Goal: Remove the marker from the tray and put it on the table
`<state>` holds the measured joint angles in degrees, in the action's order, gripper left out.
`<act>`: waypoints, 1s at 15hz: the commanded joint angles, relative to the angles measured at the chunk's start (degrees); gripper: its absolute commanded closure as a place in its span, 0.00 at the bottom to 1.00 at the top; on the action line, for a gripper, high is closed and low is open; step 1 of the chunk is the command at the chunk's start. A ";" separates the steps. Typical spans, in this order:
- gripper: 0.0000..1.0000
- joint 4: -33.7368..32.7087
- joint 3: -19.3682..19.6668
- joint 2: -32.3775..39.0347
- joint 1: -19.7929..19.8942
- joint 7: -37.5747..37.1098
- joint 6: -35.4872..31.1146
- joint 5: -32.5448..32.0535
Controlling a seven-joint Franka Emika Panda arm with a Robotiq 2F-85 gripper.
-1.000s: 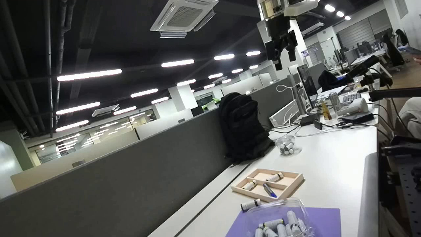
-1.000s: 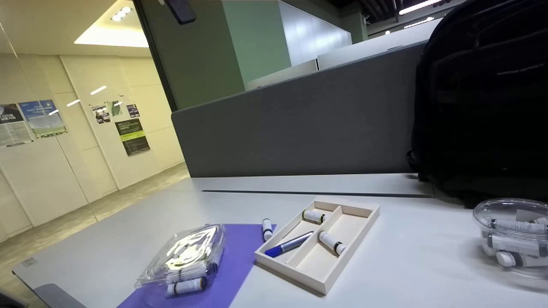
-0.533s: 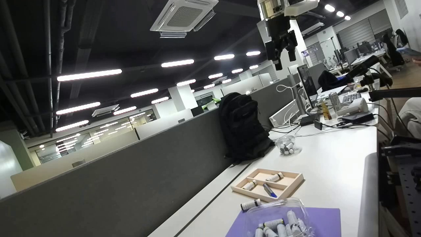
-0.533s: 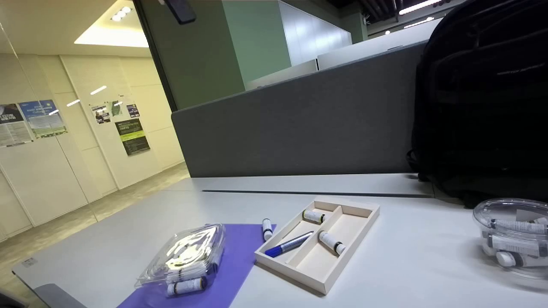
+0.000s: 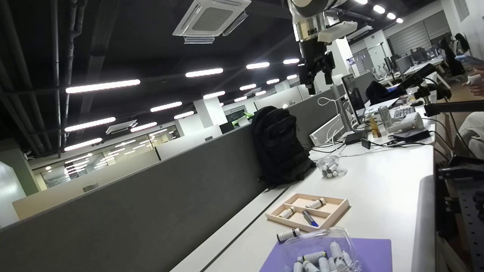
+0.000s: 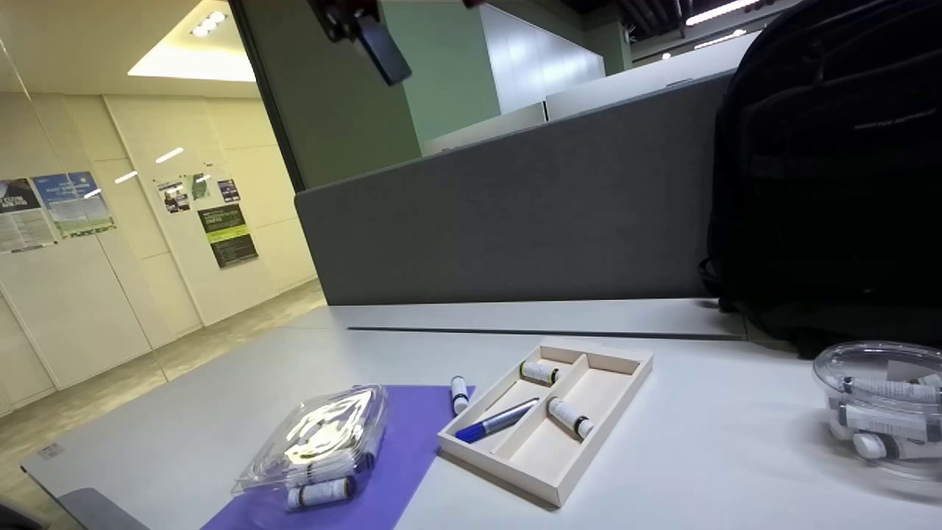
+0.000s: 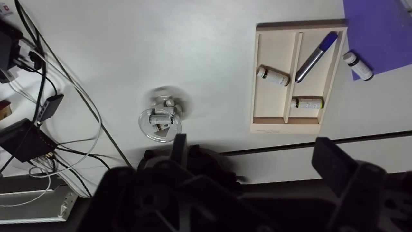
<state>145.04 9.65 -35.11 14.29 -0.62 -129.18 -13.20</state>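
The marker, silver with a blue cap, lies in the tray in the wrist view (image 7: 316, 58) and in both exterior views (image 5: 310, 218) (image 6: 497, 421). The tray, light wood with a divider, shows in the wrist view (image 7: 285, 129) and in both exterior views (image 5: 335, 217) (image 6: 600, 436). The marker shares its compartment with a small white bottle (image 7: 309, 103). A bottle (image 7: 273, 76) lies in the other compartment. The white table (image 7: 206, 58) is under the tray. My gripper (image 7: 252, 140) is open and empty, high above the table, also seen in an exterior view (image 5: 320, 86).
A purple mat (image 6: 412, 442) holds a clear box (image 6: 324, 434) of bottles, with a loose bottle (image 6: 459, 394) at its edge. A clear round tub (image 6: 883, 412) of bottles stands by a black backpack (image 5: 280, 147). A grey partition (image 6: 515, 235) runs behind. Cables (image 7: 83, 93) lie at one end.
My gripper has moved lower, and slightly left in an exterior view, with its fingers still open. The marker, tray and bottles have not moved.
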 commanded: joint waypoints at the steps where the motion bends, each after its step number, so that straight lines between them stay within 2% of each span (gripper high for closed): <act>1: 0.00 -2.89 -0.09 10.49 0.82 -4.29 -7.90 1.33; 8: 0.00 -6.81 -1.28 26.91 0.04 -9.31 -16.87 3.81; 11: 0.00 -7.66 -1.59 32.13 -2.69 -9.57 -21.46 10.40; 15: 0.00 -8.90 -3.59 38.12 -6.69 -7.11 -22.63 20.96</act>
<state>138.65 7.20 -1.25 9.92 -7.75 -151.72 2.74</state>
